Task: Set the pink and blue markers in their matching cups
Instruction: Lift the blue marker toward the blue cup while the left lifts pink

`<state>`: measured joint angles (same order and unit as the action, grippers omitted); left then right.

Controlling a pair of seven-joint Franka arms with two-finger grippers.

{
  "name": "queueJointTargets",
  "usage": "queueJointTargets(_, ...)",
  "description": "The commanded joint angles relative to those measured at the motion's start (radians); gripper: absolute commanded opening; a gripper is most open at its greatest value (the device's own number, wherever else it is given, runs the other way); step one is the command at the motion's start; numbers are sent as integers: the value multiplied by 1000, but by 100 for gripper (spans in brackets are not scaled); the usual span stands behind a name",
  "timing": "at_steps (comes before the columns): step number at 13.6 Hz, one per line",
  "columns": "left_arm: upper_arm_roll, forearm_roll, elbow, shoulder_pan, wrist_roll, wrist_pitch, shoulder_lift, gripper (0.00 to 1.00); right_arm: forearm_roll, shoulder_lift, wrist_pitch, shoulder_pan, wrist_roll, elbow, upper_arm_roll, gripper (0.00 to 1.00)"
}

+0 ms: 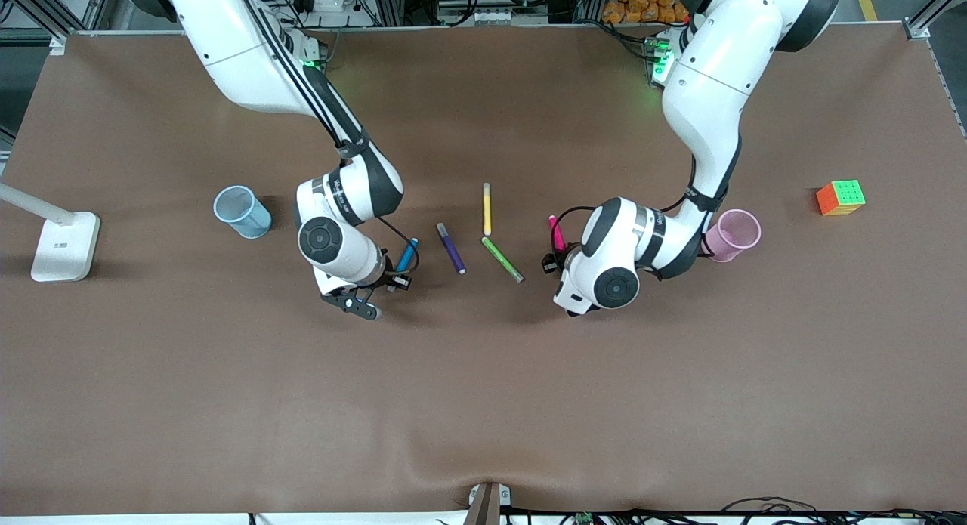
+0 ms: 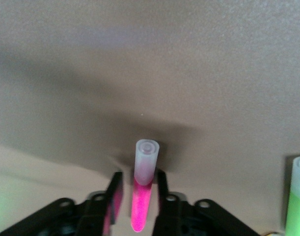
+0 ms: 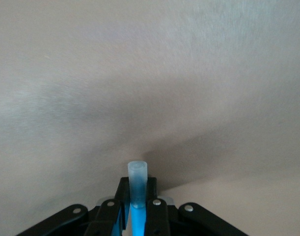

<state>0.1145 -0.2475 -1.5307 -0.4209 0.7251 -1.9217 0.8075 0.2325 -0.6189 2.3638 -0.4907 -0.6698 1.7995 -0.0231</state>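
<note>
The blue marker point(image 1: 406, 257) lies slanted beside the right arm's hand. My right gripper point(image 1: 394, 282) is shut on it near its greyish clear end point(image 3: 138, 179), low at the table. The pink marker point(image 1: 557, 234) lies on the table by the left arm's hand. My left gripper point(image 2: 140, 189) straddles it, with its fingers on either side and a gap showing at one finger point(image 2: 115, 196). The marker's pale clear end point(image 2: 146, 160) sticks out past the fingertips. The pale blue cup point(image 1: 242, 211) stands toward the right arm's end. The pale pink cup point(image 1: 733, 236) stands beside the left arm's wrist.
A dark purple marker point(image 1: 451, 248), a yellow marker point(image 1: 487, 208) and a green marker point(image 1: 502, 259) lie between the two grippers. The green one also shows in the left wrist view point(image 2: 297, 196). A colour cube point(image 1: 840, 198) sits toward the left arm's end. A white lamp base point(image 1: 66, 245) sits toward the right arm's end.
</note>
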Motion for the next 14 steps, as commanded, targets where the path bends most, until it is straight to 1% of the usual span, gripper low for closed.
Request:
queueJointTargets(1,-1,-16,-3,1,14,-19,4,0,2,114,-124,34,132,11,-3,0)
queueJointTargets(3,-1,-18,-2,8,17,-14,-4,0,2,175,-162,63,237,18,-4,0)
queueJointTargets(4,-1,-16,-2,19,17,-5,-11,0,2,209,-213,99,312,17,-3,0)
queueJointTargets(6,-4,-13,1,28,29,32,-51,0,10,278,-291,193,512,20,0,0)
queueJointTargets(9,-7,-4,3,70,100,98,-122,0,19,341,-409,338,814,18,3,0)
queueJointTargets(11,-15,-1,3,76,103,138,-146,0,57,382,-489,427,1044,21,2,0)
queueJointTargets(12,-15,-1,3,83,102,141,-146,0,82,402,-527,469,1129,40,2,0)
queueJointTargets(14,-15,-1,1,83,102,141,-145,0,116,450,-549,533,1296,102,0,0)
